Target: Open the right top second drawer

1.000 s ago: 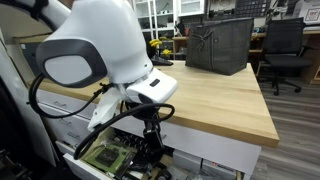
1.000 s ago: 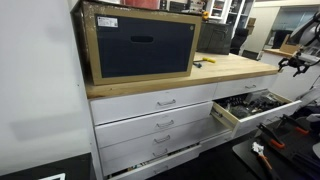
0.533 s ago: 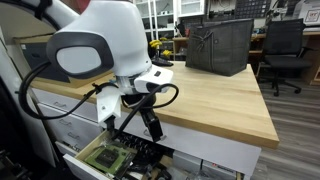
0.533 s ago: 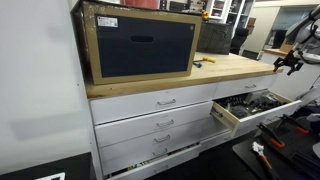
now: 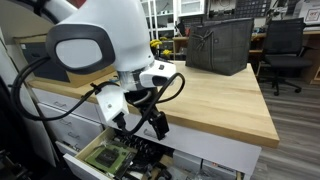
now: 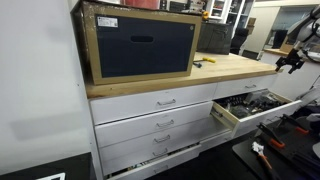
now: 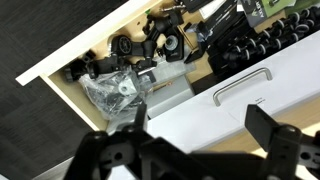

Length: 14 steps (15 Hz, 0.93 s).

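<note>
Drawer: The drawer (image 6: 250, 105) is the second one down on the right. It is pulled far out, and its green boards (image 5: 108, 157) and dark cables (image 7: 150, 50) show.
Feel: It looks full, so likely a bit heavy. It is hard and should slide straight. The boards could break if bumped.
Where to hold: The silver handle (image 7: 243, 85), in its middle.
Claw: The claw (image 7: 197, 112) is spread wide and holds nothing. It hangs over the drawer without touching it.
Change: A second ago the claw was a bit lower above the drawer. Now it is higher. The drawer has not moved.
</note>
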Each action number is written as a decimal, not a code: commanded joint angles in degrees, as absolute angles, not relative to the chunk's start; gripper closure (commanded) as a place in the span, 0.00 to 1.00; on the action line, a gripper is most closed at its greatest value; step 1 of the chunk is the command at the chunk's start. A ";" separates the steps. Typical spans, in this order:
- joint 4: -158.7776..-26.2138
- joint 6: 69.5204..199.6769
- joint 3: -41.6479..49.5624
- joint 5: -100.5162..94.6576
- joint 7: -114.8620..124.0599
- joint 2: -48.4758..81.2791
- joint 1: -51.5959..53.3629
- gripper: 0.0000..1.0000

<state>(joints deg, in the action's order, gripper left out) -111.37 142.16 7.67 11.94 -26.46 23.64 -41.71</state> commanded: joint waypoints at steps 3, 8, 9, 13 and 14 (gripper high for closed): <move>-110.42 140.73 9.30 12.31 -25.00 23.85 -40.85 0.00; -109.89 140.78 10.59 10.43 -21.25 25.02 -39.43 0.00; -110.25 140.00 10.06 11.27 -20.39 24.93 -39.08 0.00; -112.04 135.52 8.69 11.03 -15.07 22.42 -33.43 0.00; -111.57 133.83 7.94 12.09 -16.08 22.32 -32.54 0.00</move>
